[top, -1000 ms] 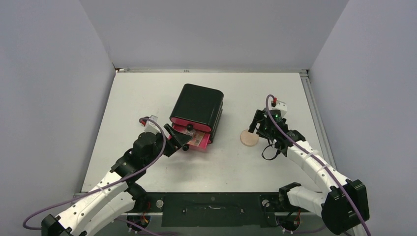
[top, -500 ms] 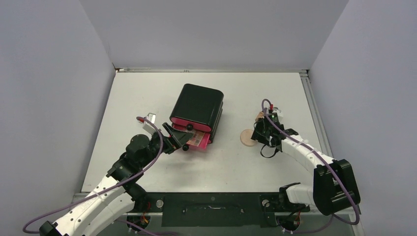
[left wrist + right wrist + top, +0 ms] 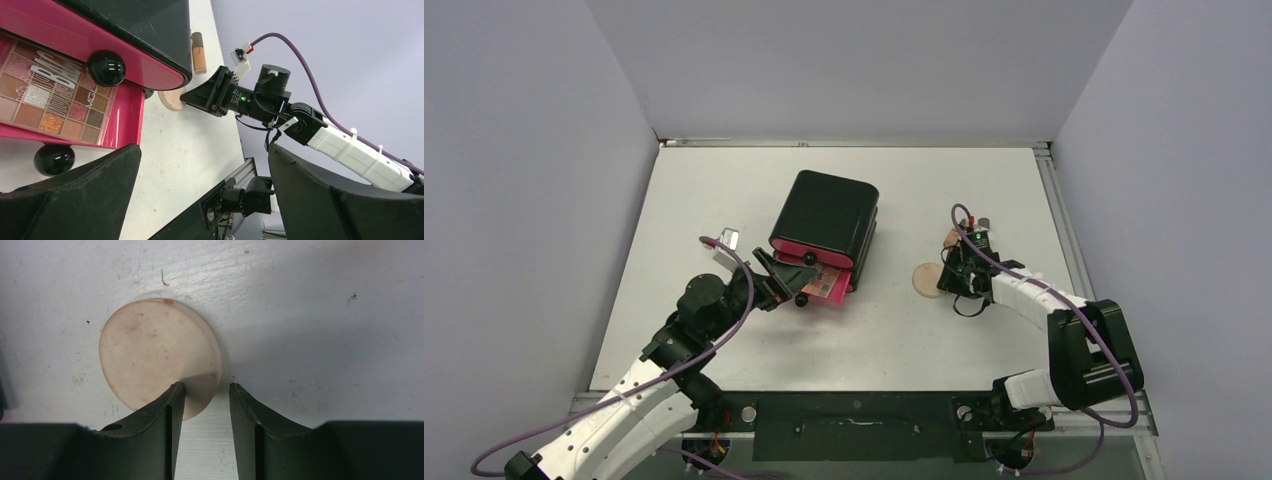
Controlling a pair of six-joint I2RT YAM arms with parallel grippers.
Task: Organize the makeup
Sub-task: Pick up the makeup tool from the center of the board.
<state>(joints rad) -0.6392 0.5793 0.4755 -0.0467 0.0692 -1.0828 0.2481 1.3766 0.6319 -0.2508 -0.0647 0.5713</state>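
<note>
The round peach disc (image 3: 926,280) lies flat on the table right of the cabinet. It also shows in the right wrist view (image 3: 155,352) and the left wrist view (image 3: 170,100). My right gripper (image 3: 943,279) (image 3: 206,386) is low at the disc's right edge and open with a narrow gap. One finger (image 3: 165,415) is over the disc, the other on bare table. The square eyeshadow palette (image 3: 825,284) (image 3: 50,100) lies in the open lower pink drawer. A tan tube (image 3: 198,52) lies behind the right wrist. My left gripper (image 3: 786,281) (image 3: 202,150) is open and empty by the drawer front.
The black cabinet (image 3: 824,215) with pink drawers stands mid-table. Its two black knobs (image 3: 106,67) (image 3: 54,159) face my left gripper. Grey walls close in the table on three sides. A metal rail (image 3: 1064,230) runs along the right edge.
My right arm has moved down, bringing its fingers onto the disc's right edge. My left gripper has risen slightly by the drawer.
</note>
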